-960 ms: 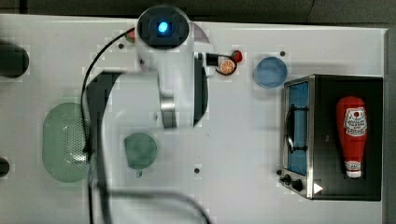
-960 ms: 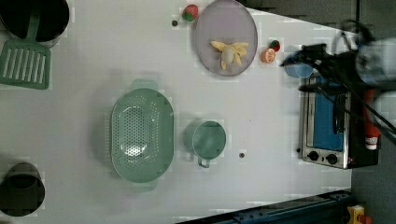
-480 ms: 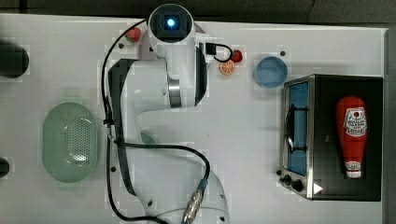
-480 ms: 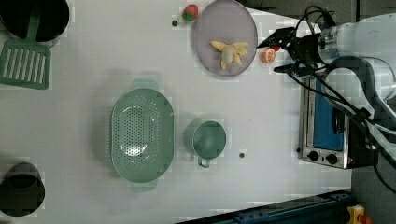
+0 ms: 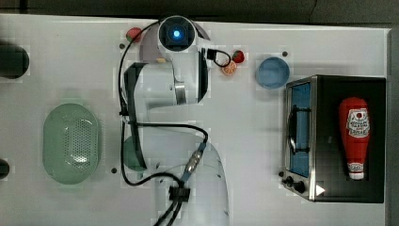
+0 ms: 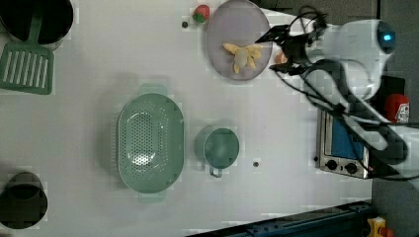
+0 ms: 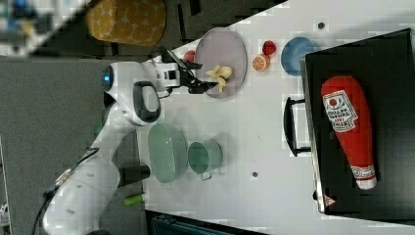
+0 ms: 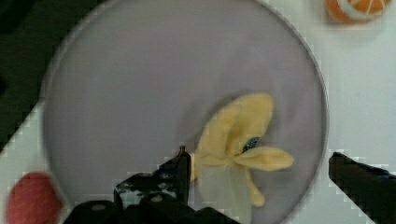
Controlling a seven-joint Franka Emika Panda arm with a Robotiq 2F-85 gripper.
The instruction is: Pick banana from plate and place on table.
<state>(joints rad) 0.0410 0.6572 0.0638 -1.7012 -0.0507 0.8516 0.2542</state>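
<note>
Reaching further than a second ago, when it sat at the right edge of the left view, the arm now stretches across to the plate [image 6: 232,22], and its gripper [image 6: 269,52] hangs at the plate's right rim with jaws spread wide and nothing between them. In the top view the arm's body now covers most of the plate and the green cup that showed earlier.

The banana [image 6: 243,55] lies on the plate in the upper middle of the left view, toward the plate's lower right part, its peel strips splayed out. In the wrist view the banana [image 8: 240,151] sits between the two dark fingers [image 8: 180,170], one just beside its peel and the other well apart at the frame's right edge. In the right view the gripper [image 7: 198,76] points at the banana [image 7: 219,74] from the left.

An orange slice [image 7: 261,62] and a strawberry [image 7: 268,47] lie on the white table [image 6: 99,64] near the plate. A blue bowl [image 5: 272,72] stands beside them in the top view. Lower in the left view are a green strainer [image 6: 149,142] and a green cup [image 6: 221,148].
</note>
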